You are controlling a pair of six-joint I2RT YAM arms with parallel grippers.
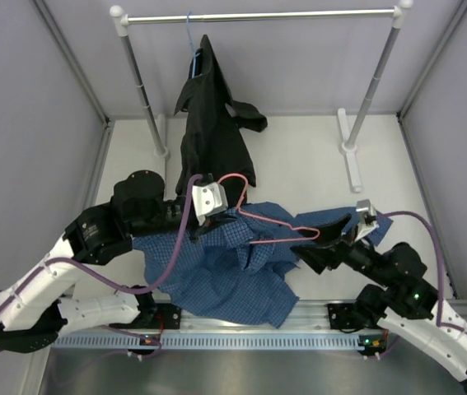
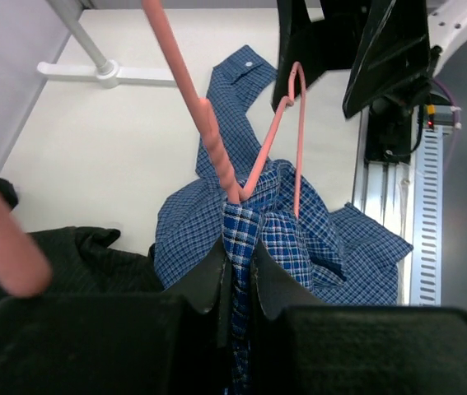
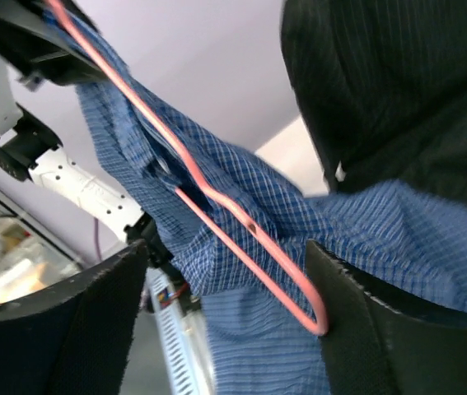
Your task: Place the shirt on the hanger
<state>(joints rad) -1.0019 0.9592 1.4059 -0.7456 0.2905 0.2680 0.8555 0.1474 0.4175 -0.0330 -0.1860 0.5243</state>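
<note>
Left gripper (image 2: pixel 237 257) clamping fold of blue checked shirt (image 1: pixel 225 276), shirt lying heaped on table (image 1: pixel 299 156) between arms. Right gripper (image 3: pixel 225 251) gaping apart, pink hanger (image 1: pixel 276 226) held up partly inside shirt, its end touching one finger.

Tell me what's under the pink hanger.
The bunched blue checked shirt lies under the hanger, its fabric pinched by the left claw. Whatever lies beneath the shirt is covered and cannot be seen.
</note>
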